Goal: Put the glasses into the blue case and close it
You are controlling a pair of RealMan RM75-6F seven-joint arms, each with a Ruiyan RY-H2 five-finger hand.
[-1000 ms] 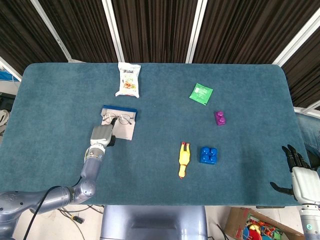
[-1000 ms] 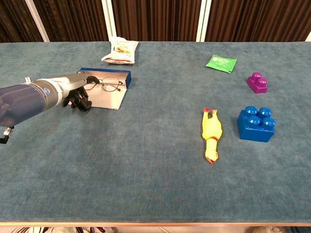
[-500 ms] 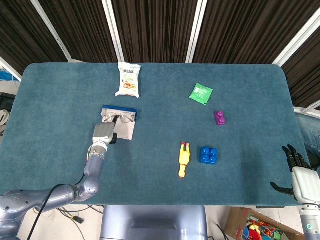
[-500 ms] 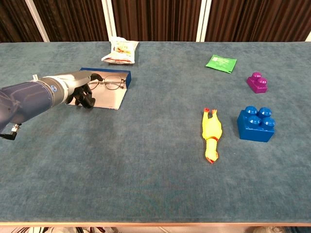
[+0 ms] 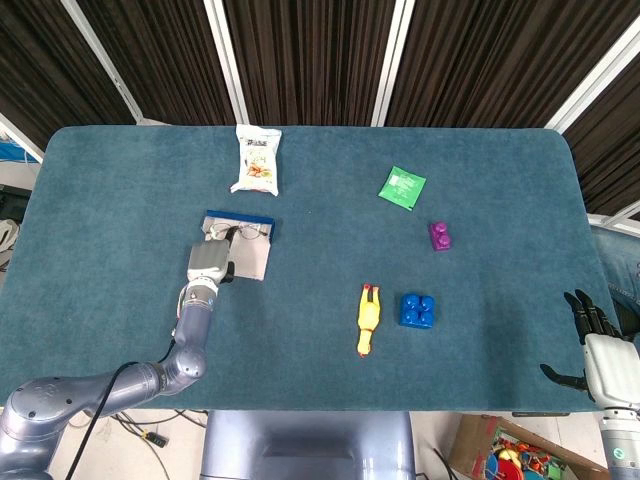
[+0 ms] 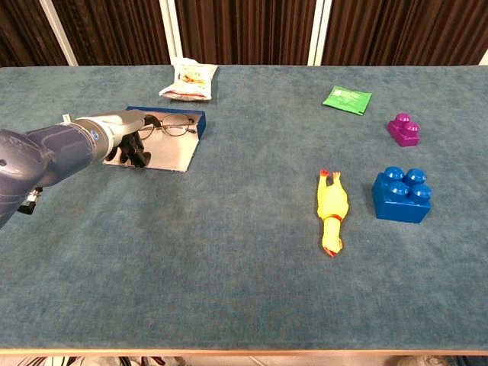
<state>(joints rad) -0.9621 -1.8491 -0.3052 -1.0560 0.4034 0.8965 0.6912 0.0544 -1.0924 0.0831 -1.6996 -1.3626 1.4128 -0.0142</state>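
Observation:
The blue case (image 5: 252,262) lies open at the table's left middle, its blue tray at the back and its grey flap flat toward me. The thin-rimmed glasses (image 5: 247,234) sit over the tray's edge. My left hand (image 5: 207,262) is at the case's left side, and one finger presses against the middle of the glasses. In the chest view the same hand (image 6: 130,139) reaches the glasses (image 6: 177,126) over the case (image 6: 169,155). My right hand (image 5: 598,345) hangs off the table's front right corner, fingers apart and empty.
A snack bag (image 5: 257,160) lies just behind the case. To the right are a green packet (image 5: 402,186), a purple brick (image 5: 440,235), a blue brick (image 5: 417,310) and a yellow rubber chicken (image 5: 368,320).
My left hand has moved away from me and slightly right, pushing the glasses back toward the blue tray. The right hand has stayed still.

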